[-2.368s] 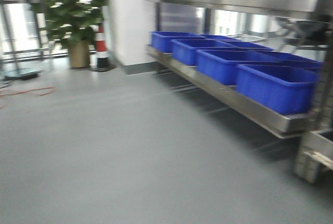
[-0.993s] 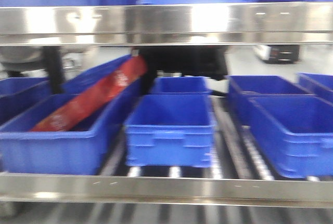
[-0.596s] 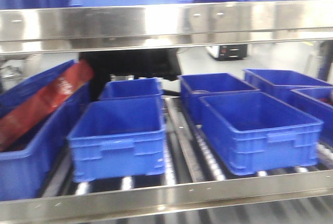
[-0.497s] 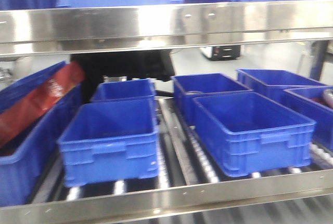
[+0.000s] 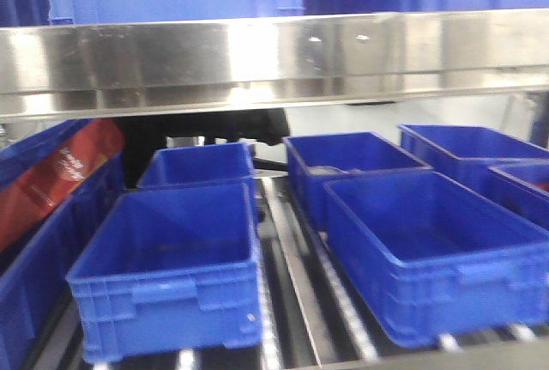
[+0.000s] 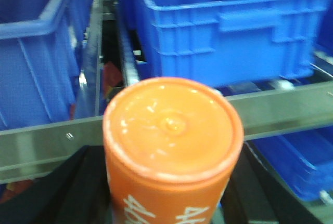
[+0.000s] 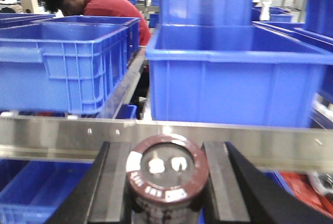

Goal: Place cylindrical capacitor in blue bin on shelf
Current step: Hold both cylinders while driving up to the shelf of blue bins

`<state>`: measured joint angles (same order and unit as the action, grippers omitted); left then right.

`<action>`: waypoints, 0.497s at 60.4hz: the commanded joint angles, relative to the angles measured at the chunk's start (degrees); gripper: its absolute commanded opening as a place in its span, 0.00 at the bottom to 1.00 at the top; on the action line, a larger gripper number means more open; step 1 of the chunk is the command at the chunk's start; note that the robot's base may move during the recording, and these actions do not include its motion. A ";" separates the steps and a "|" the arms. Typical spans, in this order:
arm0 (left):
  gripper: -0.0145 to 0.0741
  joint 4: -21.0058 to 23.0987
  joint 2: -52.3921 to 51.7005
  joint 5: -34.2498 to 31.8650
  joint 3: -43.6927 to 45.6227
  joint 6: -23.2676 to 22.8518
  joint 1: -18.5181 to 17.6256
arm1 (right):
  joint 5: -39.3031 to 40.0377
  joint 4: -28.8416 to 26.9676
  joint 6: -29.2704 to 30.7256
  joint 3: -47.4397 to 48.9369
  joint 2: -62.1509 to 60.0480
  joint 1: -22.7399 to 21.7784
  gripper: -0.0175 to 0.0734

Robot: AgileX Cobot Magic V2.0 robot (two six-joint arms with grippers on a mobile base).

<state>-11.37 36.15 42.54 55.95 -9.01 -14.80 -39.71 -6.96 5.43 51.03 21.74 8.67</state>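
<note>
Steel shelf (image 5: 257,57) fills the front view, with blue bins (image 5: 356,151) in rows behind its front rail. Nearest the rail, the left bin (image 5: 167,280) and right bin (image 5: 437,258) show bare blue floors. The far-left bin (image 5: 21,301) holds a red packet (image 5: 60,172) leaning on its wall, white print too blurred to read. Only the wrist views show my grippers, both just short of the rail. My right gripper (image 7: 165,182) pinches the capacitor (image 7: 167,169) upright: dark red, two terminals on top, rim lettering unreadable. My left gripper (image 6: 171,198) clamps an orange cylinder (image 6: 173,125), its white marks cut off. A person in red (image 7: 112,5) is behind the bins, seen from the right wrist only.
</note>
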 commanded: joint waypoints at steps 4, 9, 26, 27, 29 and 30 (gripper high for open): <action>0.04 0.13 -0.18 -1.54 0.34 -0.29 -0.31 | 1.27 0.07 0.13 0.45 -0.11 0.00 0.01; 0.04 0.13 -0.18 -1.54 0.34 -0.29 -0.31 | 1.27 0.07 0.13 0.45 -0.11 0.00 0.01; 0.04 0.13 -0.18 -1.54 0.34 -0.29 -0.31 | 1.27 0.07 0.13 0.45 -0.11 0.00 0.01; 0.04 0.13 -0.18 -1.54 0.34 -0.29 -0.31 | 1.27 0.07 0.13 0.45 -0.11 0.00 0.01; 0.04 0.13 -0.18 -1.54 0.34 -0.29 -0.31 | 1.27 0.07 0.13 0.45 -0.11 0.00 0.01; 0.04 0.13 -0.18 -1.54 0.34 -0.29 -0.31 | 1.27 0.07 0.13 0.45 -0.11 0.00 0.01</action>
<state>-11.37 36.15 42.54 55.95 -9.01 -14.80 -39.71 -6.96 5.43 51.03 21.74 8.67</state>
